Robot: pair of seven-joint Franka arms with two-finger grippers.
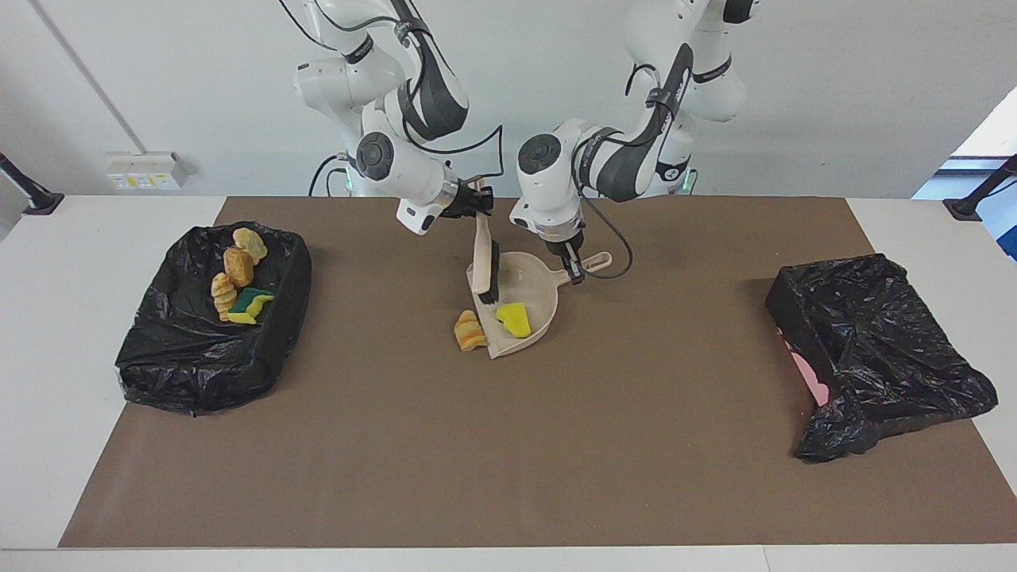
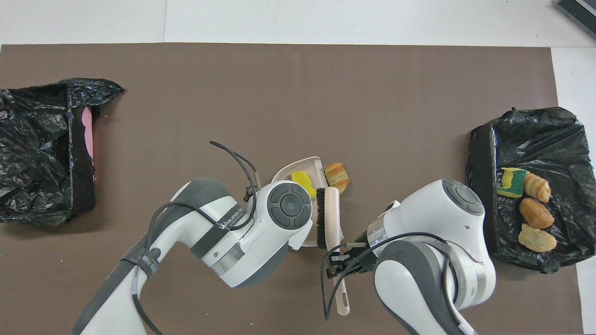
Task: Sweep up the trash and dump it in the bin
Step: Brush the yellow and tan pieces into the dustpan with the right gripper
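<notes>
Start at the right arm's end of the table: you have an open bin [image 1: 208,334] lined with black plastic, and inside it lie four pieces of trash [image 1: 237,274], three bread-like lumps and one yellow-and-green sponge.

Moving toward the middle, your right gripper [image 1: 477,208] is clamped shut on the handle of the brush [image 1: 485,266]. The brush hangs down with its black bristles inside the mouth of the beige dustpan [image 1: 531,280], and it hides the part of the pan nearest the robots. In the overhead view the brush lies along the pan's open edge.

One golden-brown croissant piece [image 1: 469,330] sits on the brown mat [image 1: 508,445] just outside the pan's lip, touching or almost touching it. A yellow sponge piece [image 1: 515,318] rests inside the pan.

Your left gripper [image 1: 574,270] is closed on the dustpan handle [image 1: 592,263], holding the pan down on the mat. From above, the left arm's wrist covers much of the pan.

At the left arm's end you see a second black-bagged bin [image 1: 870,349], tipped on its side, with pink showing at its edge.
</notes>
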